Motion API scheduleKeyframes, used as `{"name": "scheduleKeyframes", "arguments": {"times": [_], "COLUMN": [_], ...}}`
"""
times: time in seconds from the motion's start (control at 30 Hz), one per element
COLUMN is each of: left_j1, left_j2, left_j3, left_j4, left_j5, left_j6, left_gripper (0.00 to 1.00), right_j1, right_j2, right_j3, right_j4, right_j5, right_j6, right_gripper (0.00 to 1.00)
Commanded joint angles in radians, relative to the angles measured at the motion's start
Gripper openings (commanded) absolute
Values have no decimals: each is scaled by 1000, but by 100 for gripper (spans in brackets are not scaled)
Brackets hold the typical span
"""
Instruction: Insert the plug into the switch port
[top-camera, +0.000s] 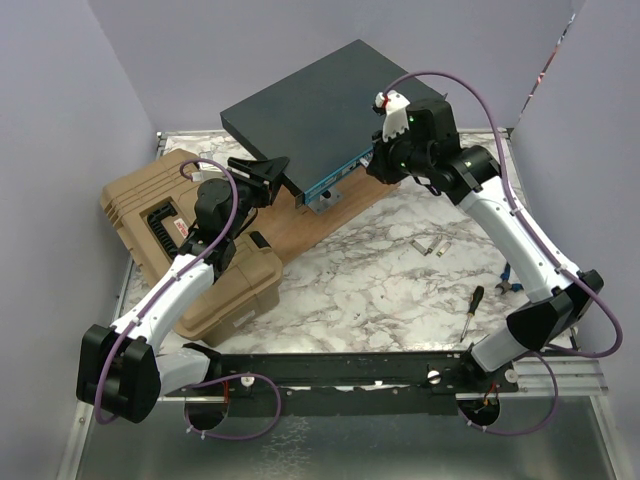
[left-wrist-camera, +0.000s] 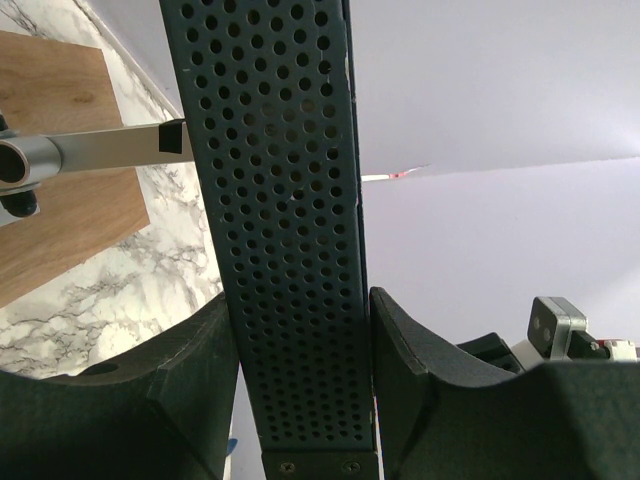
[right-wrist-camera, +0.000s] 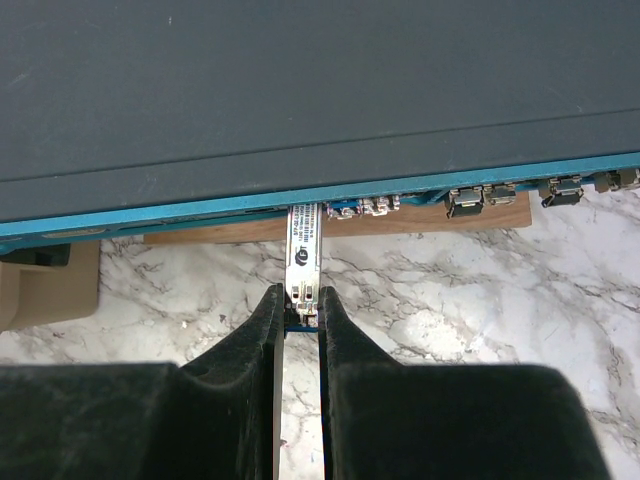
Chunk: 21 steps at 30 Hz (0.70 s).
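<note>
Count of items: one switch, one plug, one tan ribbed case, one wooden board, one screwdriver, and three small metal modules lying loose on the marble worktop. Two arms, one pincer each.

Switch: dark grey, flat. It lies at the far side of the worktop with its front edge over the wooden board and its teal face towards the arms. The tan ribbed case lies to its left.

Left pincer: closed about halfway on the switch's perforated side wall, one finger pressed against each face.

Right pincer: narrow, clamping the rear end of the plug between both fingers. The plug points straight ahead from the fingertips. Its front end meets the teal face of the switch at the row of ports, left of several metal port fittings. Depth of seating in the port cannot be told from the wrist view.

The screwdriver and all three modules lie well apart from either pincer.
</note>
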Motion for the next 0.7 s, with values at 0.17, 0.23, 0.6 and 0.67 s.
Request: {"name": "scheduleKeyframes", "arguments": {"times": [0.17,0.23,0.6,0.67], "left_j1": [-15,-16,-16,-15], "left_j2": [16,17,16,16], "left_j3": [5,5,1,-1], "left_j4": [-34,-34,-31,-32], "left_j5": [17,18,18,18], "left_j6": [45,45,45,46], "left_gripper": [0,0,0,0], "right_j1": [-2,-2,-2,-2], "right_j2": [1,-1,41,52], "right_j3": [-53,-54,29,62], "right_j4": [110,124,143,125], "right_j5": [-25,-27,-37,-37], "right_j6": [3,1,-8,-13], "right_gripper": [1,0,1,0]}}
